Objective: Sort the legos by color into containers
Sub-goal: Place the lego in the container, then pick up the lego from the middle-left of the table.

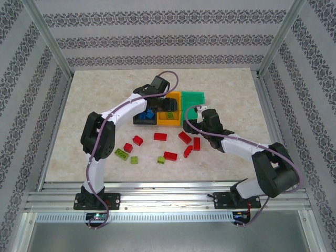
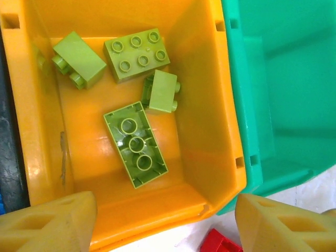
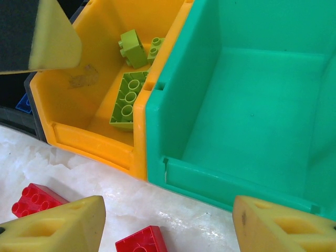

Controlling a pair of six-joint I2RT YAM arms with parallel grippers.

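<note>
Both arms crowded the bins, and that was our main worry. The left gripper (image 2: 168,223) hung over the orange-yellow bin (image 2: 210,131) with its jaws apart and nothing between them. The right gripper (image 3: 168,226) hovered low in front of the green bin (image 3: 173,121), also spread and empty. With the two wrists so near, we judged that a reach by either could clip the other arm or snag the purple cable (image 1: 177,83) looped above the left one.

The three bins stood wall to wall — the black bin (image 1: 140,121) leftmost — so a knock on one rim would likely shove the whole row. Four lime bricks (image 2: 135,144) lay in the orange-yellow bin and blue bricks (image 1: 148,114) in the black one, while the green bin's floor showed bare. A lime piece dropped there by colour match would split that colour across two bins. The red bricks (image 1: 170,156) lay scattered on the table near the arms, with a few lime ones among and left of them. Two reds by the right gripper sat close together, and a wide grasp might catch both or skid one away.

The table (image 1: 231,89) was a pale, marbled, glossy-looking slab — slippery, we guessed. Walls (image 1: 157,39) with grey ornamental stripes enclosed it, with bare metal frame posts (image 1: 47,37) at the corners.
</note>
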